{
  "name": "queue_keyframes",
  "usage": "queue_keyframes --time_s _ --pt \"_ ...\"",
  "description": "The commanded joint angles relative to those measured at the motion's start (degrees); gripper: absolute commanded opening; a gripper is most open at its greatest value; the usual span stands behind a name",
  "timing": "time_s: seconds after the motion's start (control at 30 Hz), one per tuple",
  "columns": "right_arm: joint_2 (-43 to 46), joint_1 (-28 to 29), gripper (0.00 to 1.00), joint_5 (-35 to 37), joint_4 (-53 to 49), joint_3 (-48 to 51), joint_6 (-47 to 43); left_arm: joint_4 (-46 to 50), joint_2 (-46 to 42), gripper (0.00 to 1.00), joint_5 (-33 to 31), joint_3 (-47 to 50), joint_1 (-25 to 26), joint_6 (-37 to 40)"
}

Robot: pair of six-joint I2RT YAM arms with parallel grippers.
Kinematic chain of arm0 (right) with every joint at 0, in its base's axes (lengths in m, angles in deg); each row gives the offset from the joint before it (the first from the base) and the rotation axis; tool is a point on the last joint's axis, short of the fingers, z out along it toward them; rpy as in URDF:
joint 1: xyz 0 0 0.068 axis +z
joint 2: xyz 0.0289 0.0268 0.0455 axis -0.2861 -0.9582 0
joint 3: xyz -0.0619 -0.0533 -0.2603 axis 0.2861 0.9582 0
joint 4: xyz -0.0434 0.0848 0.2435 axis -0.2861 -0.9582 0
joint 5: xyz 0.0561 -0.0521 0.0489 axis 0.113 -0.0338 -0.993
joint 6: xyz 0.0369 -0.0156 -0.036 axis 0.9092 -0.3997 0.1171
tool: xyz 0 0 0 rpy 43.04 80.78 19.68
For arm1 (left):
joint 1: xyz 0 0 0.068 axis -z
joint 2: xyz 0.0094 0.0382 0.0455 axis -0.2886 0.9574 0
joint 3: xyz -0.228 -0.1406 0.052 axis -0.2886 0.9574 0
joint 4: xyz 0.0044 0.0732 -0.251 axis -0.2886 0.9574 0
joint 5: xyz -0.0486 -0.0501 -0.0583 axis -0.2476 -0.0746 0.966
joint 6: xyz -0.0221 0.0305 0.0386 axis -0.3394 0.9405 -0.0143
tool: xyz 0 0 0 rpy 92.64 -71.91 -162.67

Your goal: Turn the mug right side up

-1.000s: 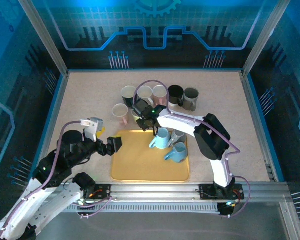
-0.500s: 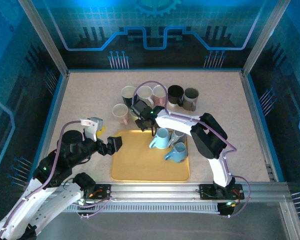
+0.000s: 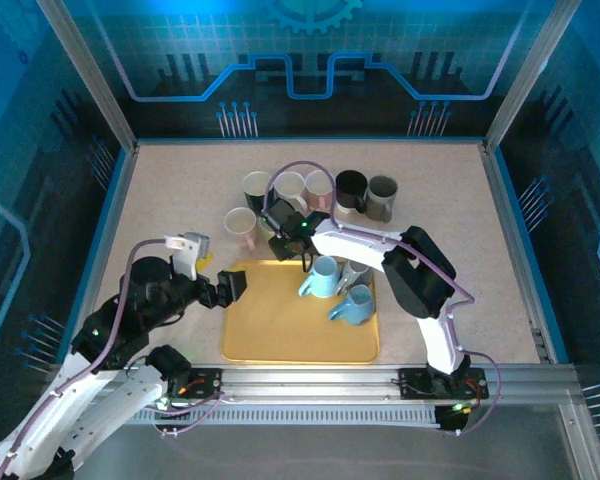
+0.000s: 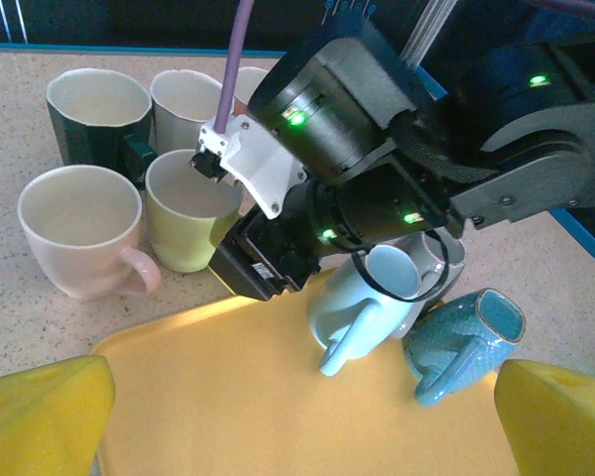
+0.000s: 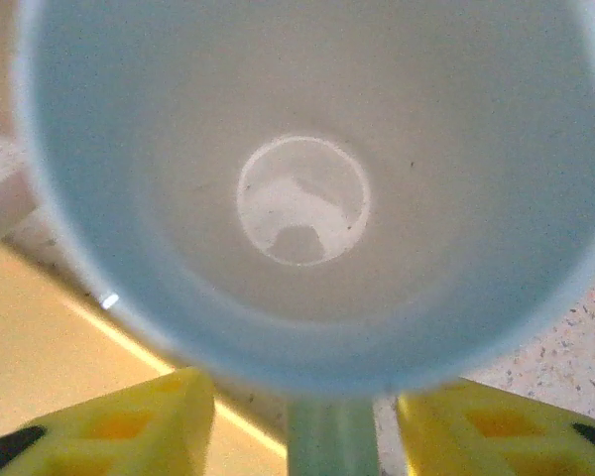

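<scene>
The right gripper (image 5: 305, 438) is held above the mug (image 5: 302, 198), which stands upright just past the tray (image 5: 50, 347) edge, its mouth turned towards the jaws. Its handle (image 5: 332, 436) is seen between the spread jaws, a gap left on either side. The left gripper (image 4: 302, 416) is spread wide, the tray lying under its jaws.

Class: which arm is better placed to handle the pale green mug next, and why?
Right. The right gripper hangs directly over the pale green mug, fingers straddling the handle. The left gripper sits open by the tray's left edge.
</scene>
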Motion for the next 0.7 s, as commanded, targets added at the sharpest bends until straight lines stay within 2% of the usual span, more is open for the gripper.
queue_keyframes --time_s 0.0,0.27,0.4,0.57,0.67 --pt "7.1 0.2 0.58 -3.2 2.3 2.2 0.2 -1.1 1.0 0.99 1.5 0.8 -0.6 0.3" --pt "24.4 0.4 0.63 -6.5 3.6 11.8 -0.3 2.4 8.7 0.99 5.8 -2.7 -0.3 0.0" --pt "34.0 0.6 0.64 -6.3 2.2 17.4 -0.1 5.8 14.1 0.99 5.0 -6.3 1.7 -0.3" --pt "47.2 0.2 0.63 -5.6 0.1 24.3 0.5 7.4 23.2 0.99 -6.2 -10.9 14.3 1.9" --pt "54.1 0.1 0.64 -5.2 -0.6 27.8 0.4 6.7 29.6 0.99 -7.5 -13.0 17.5 3.2"
